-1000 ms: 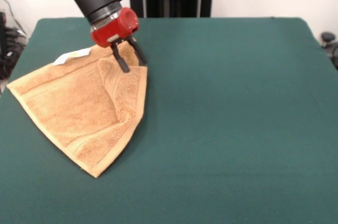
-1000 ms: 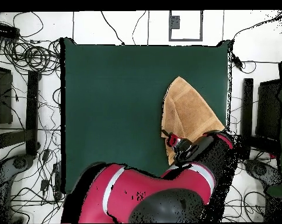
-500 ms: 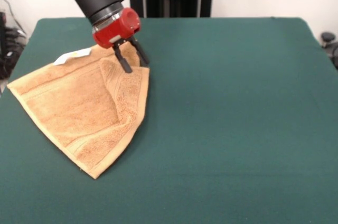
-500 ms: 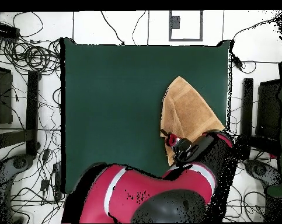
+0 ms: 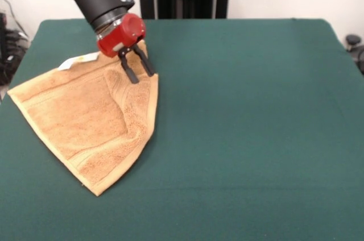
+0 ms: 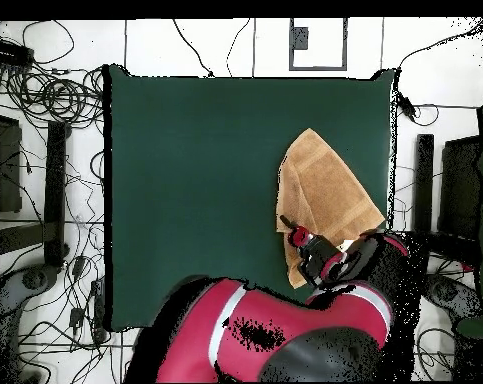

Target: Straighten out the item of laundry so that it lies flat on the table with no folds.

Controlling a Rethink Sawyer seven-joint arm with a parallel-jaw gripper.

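pincer (image 5: 137, 70) spread apart over the folded golden-tan towel (image 5: 85, 121) on the green table (image 5: 256, 110).

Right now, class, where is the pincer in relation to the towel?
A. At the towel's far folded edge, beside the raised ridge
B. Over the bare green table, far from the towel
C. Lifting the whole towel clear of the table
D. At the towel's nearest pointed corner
A: in the front view the pincer stands at the far folded edge of the towel, which lies on the table.

towel (image 5: 85, 121) | golden-tan, folded, ridged | table (image 5: 256, 110) | dark green
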